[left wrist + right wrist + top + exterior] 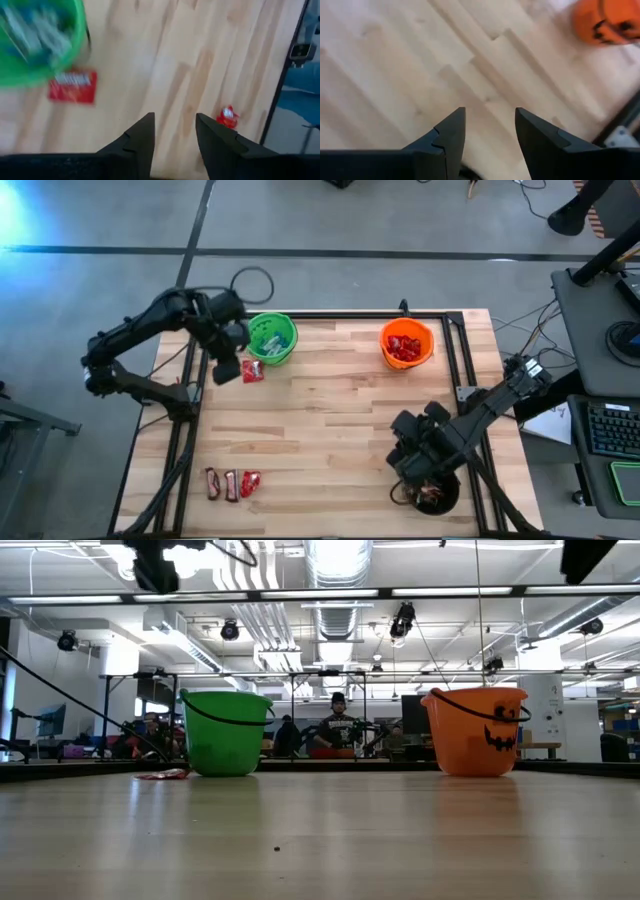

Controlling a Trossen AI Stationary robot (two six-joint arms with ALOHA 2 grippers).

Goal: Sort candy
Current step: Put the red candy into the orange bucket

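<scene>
The black bucket (437, 496) at the bench's (330, 430) five o'clock corner is partly covered by the right arm, but much of its rim and some brownish sweets inside can be made out. The right end effector (489, 131) hangs above bare wood just beside that bucket, its fingers parted with nothing between them.

At seven o'clock near the front edge lie three pieces of candy in a short row: two dark brown bars (222, 484) side by side and a crumpled red piece (250, 482) touching them on the right. The low view does not show this row at all.

Farther back, at eleven o'clock, a flat red packet (253, 371) with white print lies on the wood just beside the green bucket (271, 338), blurred in the left wrist view. The left end effector (174, 131) hovers over that spot, fingers apart and empty. The green bucket holds light-blue-and-white bars (272, 339), too smeared to count.

At one o'clock the orange bucket (407, 344), with a black pumpkin face on its side, holds red packets (404, 347) heaped together.

Beyond the bench, people (338, 728) sit at desks, small and indistinct.
</scene>
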